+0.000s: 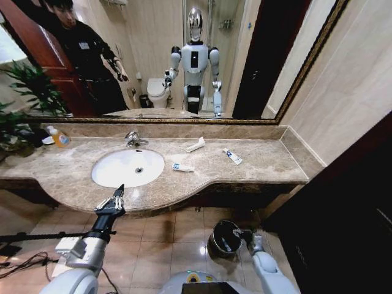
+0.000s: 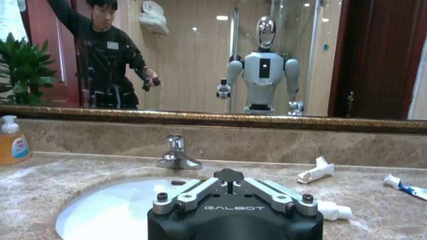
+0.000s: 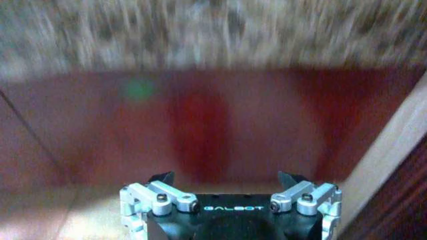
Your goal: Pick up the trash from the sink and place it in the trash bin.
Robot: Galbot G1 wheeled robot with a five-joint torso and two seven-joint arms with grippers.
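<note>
The white oval sink [image 1: 127,167] sits in the marble countertop [image 1: 257,171] under a chrome faucet [image 1: 135,139]. Three pieces of trash lie on the counter right of the basin: a white tube [image 1: 195,145], a white-and-blue tube [image 1: 233,157] and a small tube [image 1: 182,167]. My left gripper [image 1: 119,193] hovers at the counter's front edge before the basin, shut and holding nothing. The left wrist view shows its closed fingertips [image 2: 229,176] with the small tube [image 2: 333,210] just beyond. The trash bin [image 1: 215,229] stands on the floor. My right gripper [image 1: 245,234] is at its rim, open [image 3: 227,180] and bare.
An orange soap bottle [image 1: 59,137] and a potted plant [image 1: 18,104] stand at the counter's left end. A mirror backs the counter. Dark cabinet fronts [image 3: 200,125] run under the counter, and black cables [image 1: 24,263] lie on the tiled floor at left.
</note>
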